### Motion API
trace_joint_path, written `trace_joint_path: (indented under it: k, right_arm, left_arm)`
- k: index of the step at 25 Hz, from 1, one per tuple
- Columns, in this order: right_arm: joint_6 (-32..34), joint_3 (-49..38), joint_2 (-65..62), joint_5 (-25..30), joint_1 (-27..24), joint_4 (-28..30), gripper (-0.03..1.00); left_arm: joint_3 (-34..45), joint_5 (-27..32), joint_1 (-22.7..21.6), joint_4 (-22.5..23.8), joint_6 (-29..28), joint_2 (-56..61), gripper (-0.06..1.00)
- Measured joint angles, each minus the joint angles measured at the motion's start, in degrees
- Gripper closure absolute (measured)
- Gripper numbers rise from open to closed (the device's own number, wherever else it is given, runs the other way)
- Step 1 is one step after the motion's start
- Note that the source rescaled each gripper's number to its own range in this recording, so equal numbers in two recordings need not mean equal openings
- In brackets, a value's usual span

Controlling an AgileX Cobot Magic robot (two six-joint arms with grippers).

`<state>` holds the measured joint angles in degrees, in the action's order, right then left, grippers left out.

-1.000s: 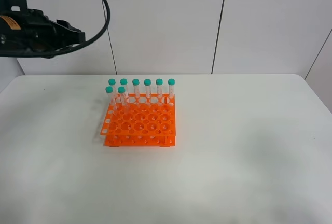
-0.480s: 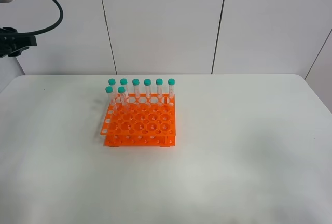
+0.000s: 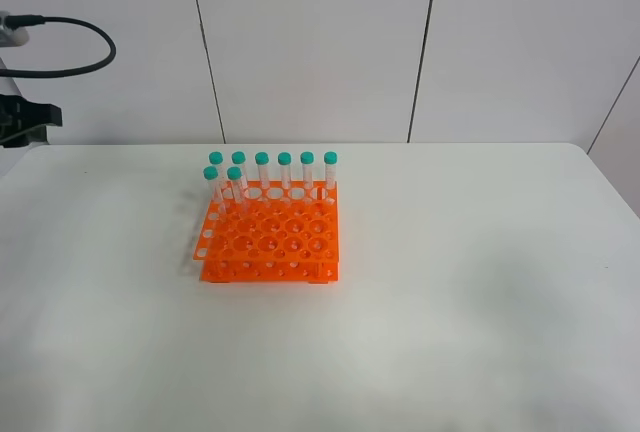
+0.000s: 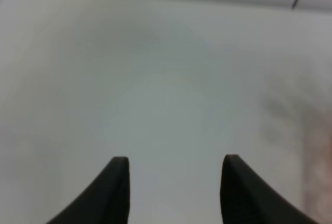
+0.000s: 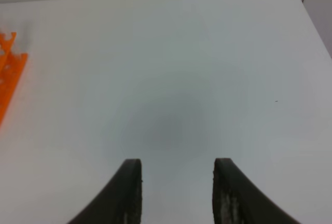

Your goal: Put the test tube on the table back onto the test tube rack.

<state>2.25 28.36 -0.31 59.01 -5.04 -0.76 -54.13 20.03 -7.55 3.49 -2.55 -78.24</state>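
Note:
The orange test tube rack [image 3: 270,237] stands on the white table [image 3: 450,282], left of centre. Several teal-capped tubes [image 3: 284,172] stand upright along its far rows. No test tube lying on the table shows in any view. My left gripper [image 4: 175,159] hangs open over bare white tabletop, with nothing between its dark fingers. Only a dark part of the left arm [image 3: 22,117] shows at the far left edge of the exterior view. My right gripper [image 5: 177,162] is open and empty above the table, with a corner of the rack [image 5: 10,68] off to one side.
A black cable [image 3: 75,52] loops from the left arm against the white panelled wall [image 3: 320,42]. The table's far edge meets that wall, and its rounded right corner [image 3: 585,152] lies at the back right.
The left arm has pulled back to the left, from well inside the exterior view to just its edge. The rack and its tubes have not moved.

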Motion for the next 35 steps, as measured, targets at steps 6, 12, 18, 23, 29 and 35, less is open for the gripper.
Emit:
trace_joint_path:
  k: [6,12,18,23,29,35]
  right_arm:
    - [0.0,0.0,0.0,0.0,0.0,-0.2,0.58]
    - [0.0,0.0,0.0,0.0,0.0,-0.2,0.58]
    - [0.0,0.0,0.0,0.0,0.0,-0.2,0.58]
    - [0.0,0.0,0.0,0.0,0.0,-0.2,0.58]
    - [0.0,0.0,0.0,0.0,0.0,-0.2,0.58]
    - [0.0,0.0,0.0,0.0,0.0,-0.2,0.58]
  left_arm:
    - [0.0,7.6,4.1,0.0,0.1,4.2,0.59]
    - [0.0,18.6,5.3,0.0,0.1,9.0,0.59]
    - [0.0,25.0,5.3,-0.6,0.1,16.0,0.59]
    - [0.0,30.0,5.3,-2.5,0.8,25.9,0.59]
    - [2.6,35.2,5.3,-4.3,1.2,36.8,0.59]
    - [8.8,40.4,5.3,-8.4,1.2,47.0,0.59]
